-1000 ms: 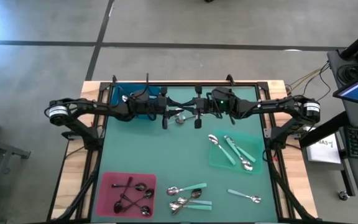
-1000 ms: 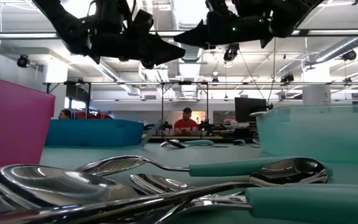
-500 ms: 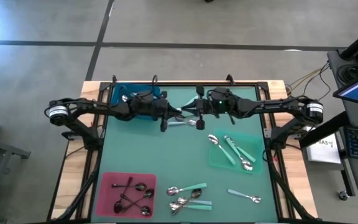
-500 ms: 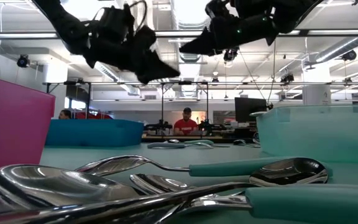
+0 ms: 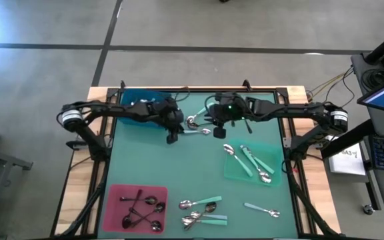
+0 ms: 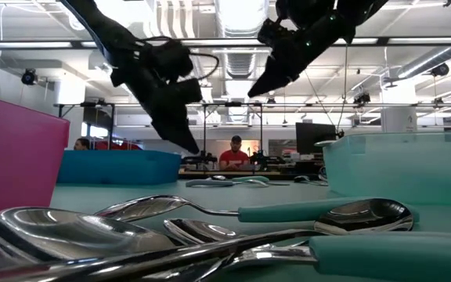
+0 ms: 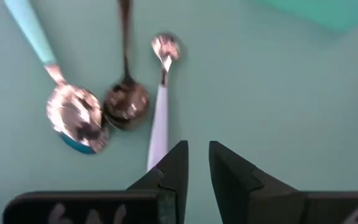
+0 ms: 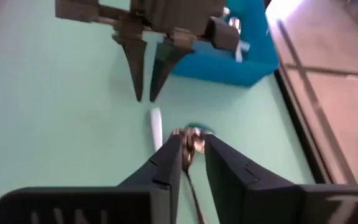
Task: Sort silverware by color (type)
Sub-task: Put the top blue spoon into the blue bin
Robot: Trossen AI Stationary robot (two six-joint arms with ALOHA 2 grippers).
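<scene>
Three spoons lie together on the mat at the far middle: a mint-handled one, a darker one and a small white-handled one. My left gripper slants down just left of them, narrowly open, its tips above the mat by the white handle's end. My right gripper hovers higher on their right, narrowly open and empty, and a spoon bowl shows through its gap. More silverware lies at the near edge.
A blue tray stands at the far left behind my left gripper. A green tray at the right holds mint-handled spoons, and a pink tray at the near left holds black ones. One spoon lies alone, near right.
Both grippers have tipped from nearly level to slanting down. My left gripper has sunk toward the mat beside the three spoons at the far middle. My right gripper has come down a little and shifted a little sideways.
</scene>
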